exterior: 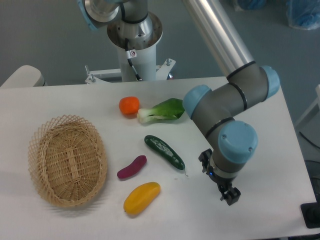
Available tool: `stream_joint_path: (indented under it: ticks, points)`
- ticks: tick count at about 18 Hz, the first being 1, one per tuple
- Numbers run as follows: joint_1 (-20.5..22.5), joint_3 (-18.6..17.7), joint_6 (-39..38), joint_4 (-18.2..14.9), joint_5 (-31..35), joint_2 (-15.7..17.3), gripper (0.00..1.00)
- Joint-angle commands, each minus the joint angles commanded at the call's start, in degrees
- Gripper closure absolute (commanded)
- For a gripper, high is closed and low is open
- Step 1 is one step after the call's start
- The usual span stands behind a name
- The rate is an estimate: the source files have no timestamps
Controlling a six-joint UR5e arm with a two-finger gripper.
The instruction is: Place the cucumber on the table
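a robot lab: pedestal-mounted arm (220,100), bare white table (260,115), toy produce, grey floor (50,35).

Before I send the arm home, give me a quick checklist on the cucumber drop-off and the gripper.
1. Slim dark green cucumber lies flat on the large white table: ok.
2. Cucumber is outside the woven wicker basket: ok.
3. Cucumber is apart from the short purple eggplant and the leafy bok choy: ok.
4. Gripper is away from the cucumber, to its right and nearer the front edge, holding nothing: ok.
5. Jaws open or shut: open.
6. No item lies under or beside the gripper: ok.
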Motion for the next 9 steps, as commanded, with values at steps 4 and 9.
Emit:
stream_joint_path:
  ticks: [4,9]
  points:
    - [0.00,0.09,-0.53,0.17,-0.01,-0.53,0.00]
    - [-0.44,-0.52,-0.62,0.44,0.17,-0.70,0.00]
